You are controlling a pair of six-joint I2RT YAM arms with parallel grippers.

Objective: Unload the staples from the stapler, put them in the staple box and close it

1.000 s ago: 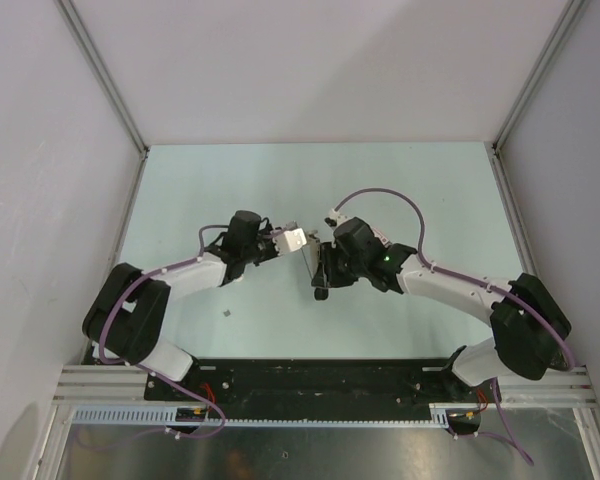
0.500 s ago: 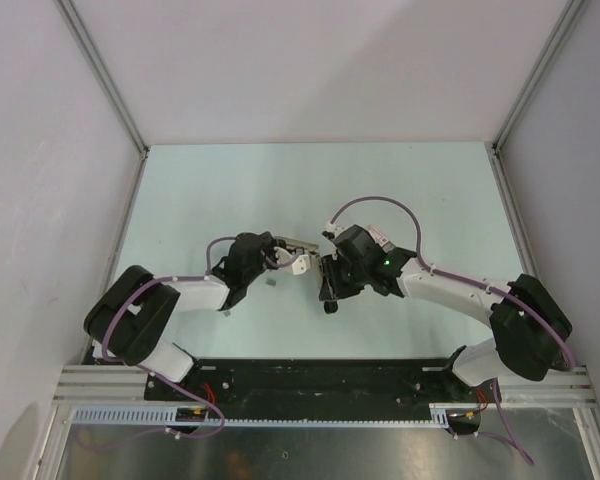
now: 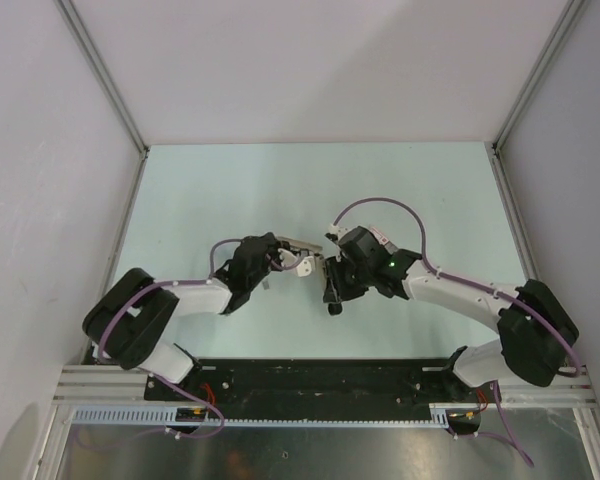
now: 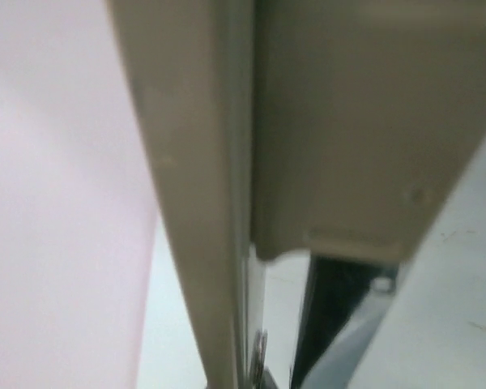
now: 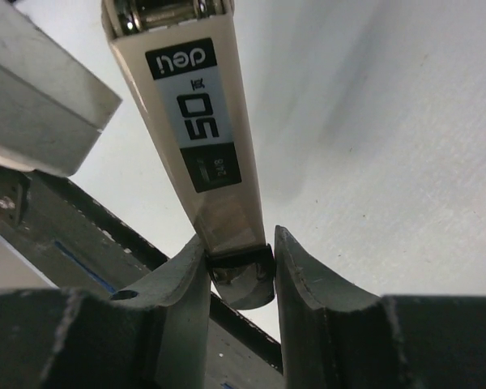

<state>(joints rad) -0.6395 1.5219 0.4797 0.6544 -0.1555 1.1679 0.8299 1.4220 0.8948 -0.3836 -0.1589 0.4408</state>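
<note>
The stapler, beige on top with a black "50" label and a dark chrome end, is gripped at that end by my right gripper, above the table. In the top view the right gripper and stapler are at the table's middle. My left gripper is right against the stapler's far end, and its pale finger shows beside it. The left wrist view is blurred, filled by pale beige surfaces with a thin metal edge in a narrow slit. A small grey strip of staples shows by my left gripper.
The pale green table has grey walls on three sides. The black mounting rail runs along the near edge and also shows under the stapler in the right wrist view.
My left gripper has turned almost in place, up against the stapler. My right gripper has shifted slightly down with the stapler still in it.
</note>
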